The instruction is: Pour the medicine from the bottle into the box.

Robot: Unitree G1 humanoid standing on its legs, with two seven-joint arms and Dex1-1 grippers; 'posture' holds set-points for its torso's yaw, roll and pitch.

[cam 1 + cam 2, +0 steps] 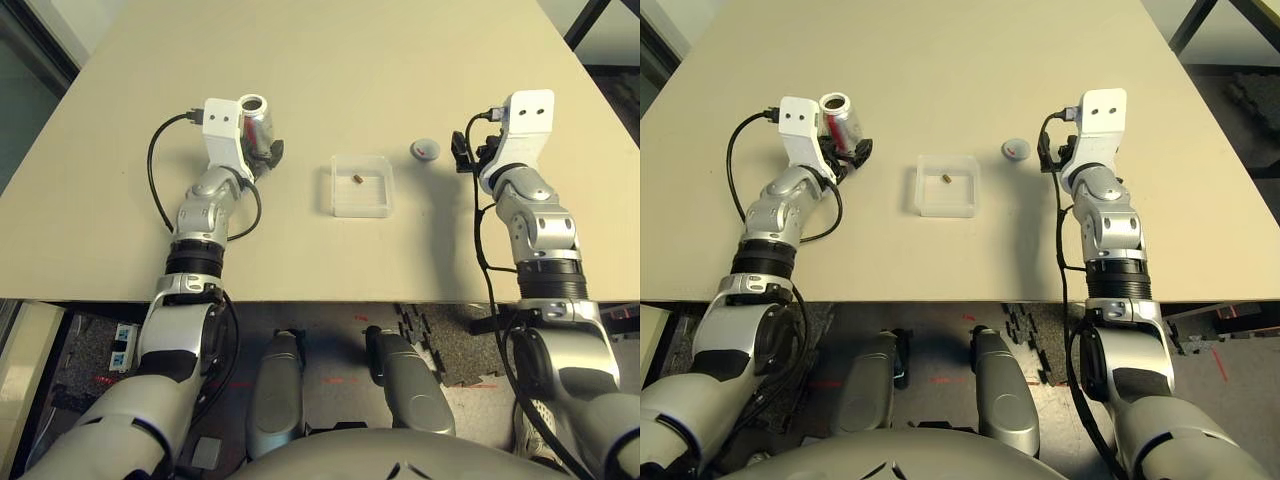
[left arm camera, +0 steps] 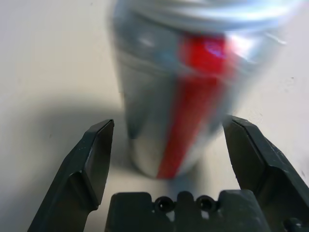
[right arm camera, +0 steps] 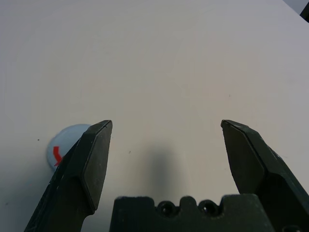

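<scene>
Black left pincer (image 2: 171, 120) gapes beside the silvery cylindrical bottle (image 1: 259, 122), right pincer (image 3: 167, 121) released near a round cap (image 1: 425, 150).

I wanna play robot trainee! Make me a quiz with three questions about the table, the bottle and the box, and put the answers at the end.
1. True or false: the small dark piece lies inside the clear box.
2. Which is between the left gripper and the right gripper: the box or the silvery bottle?
3. Fill in the blank: the mark on the round cap is the colour ____.

Key: 1. True, it is in the box. 2. The box. 3. Red.
</scene>
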